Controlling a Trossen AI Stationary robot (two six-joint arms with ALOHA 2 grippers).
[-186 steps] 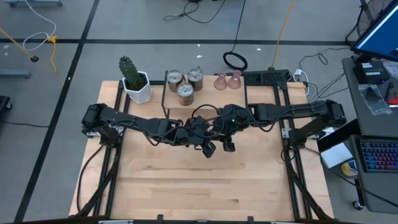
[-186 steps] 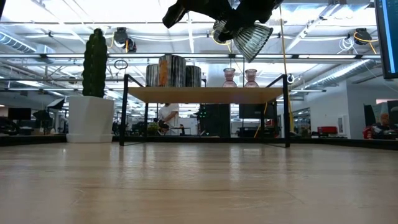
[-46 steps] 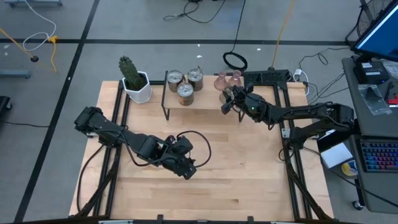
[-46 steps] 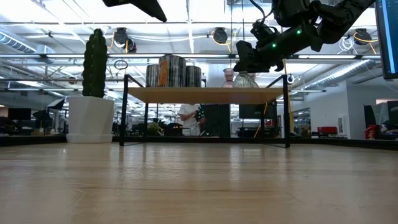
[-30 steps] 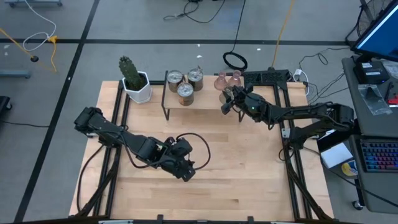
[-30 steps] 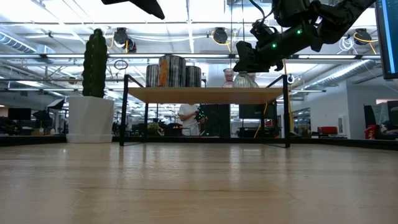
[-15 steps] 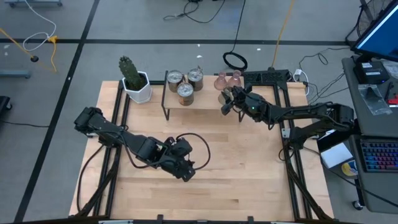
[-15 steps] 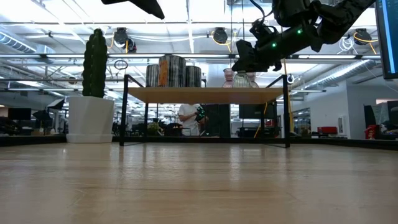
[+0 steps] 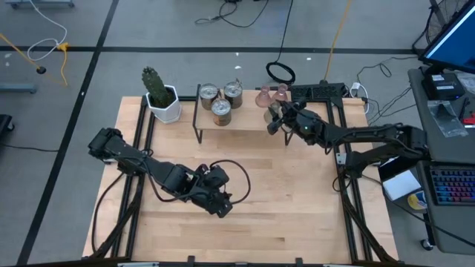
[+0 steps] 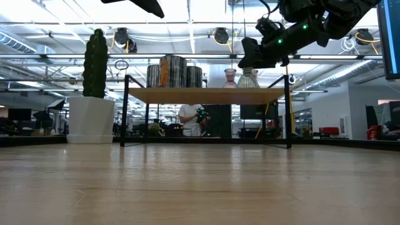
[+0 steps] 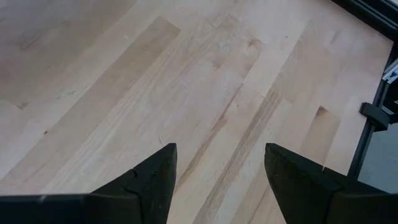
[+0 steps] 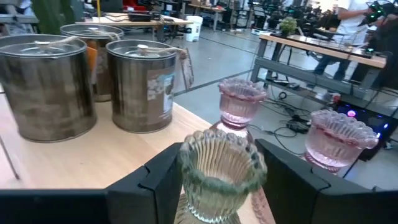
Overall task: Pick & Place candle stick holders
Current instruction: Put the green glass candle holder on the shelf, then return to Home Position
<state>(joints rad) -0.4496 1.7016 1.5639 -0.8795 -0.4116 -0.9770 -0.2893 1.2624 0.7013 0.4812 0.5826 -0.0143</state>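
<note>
Three silvery metal tins [image 9: 220, 108] [image 12: 146, 84] stand on a small raised wooden shelf [image 10: 206, 95] at the table's far side. Two pink glass candle stick holders [image 9: 263, 96] [image 12: 241, 102] stand at its right end. An olive-green glass one [image 12: 221, 177] [image 10: 248, 78] stands on the shelf in front of them. My right gripper [image 9: 276, 119] [image 12: 221, 186] is open and level, with one finger on each side of the green holder and its tips just above it in the low view. My left gripper [image 9: 223, 208] [image 11: 221, 180] hangs open over the bare table's middle, holding nothing.
A green cactus in a white pot [image 9: 159, 93] [image 10: 94, 87] stands on the table left of the shelf. The wooden table top [image 9: 297, 193] lies bare in front of the shelf. Black frame rails [image 9: 338, 148] run along both table sides.
My right gripper has risen a little and drawn slightly toward the table's right, coming off the top of the green holder. The holder stays standing on the shelf.
</note>
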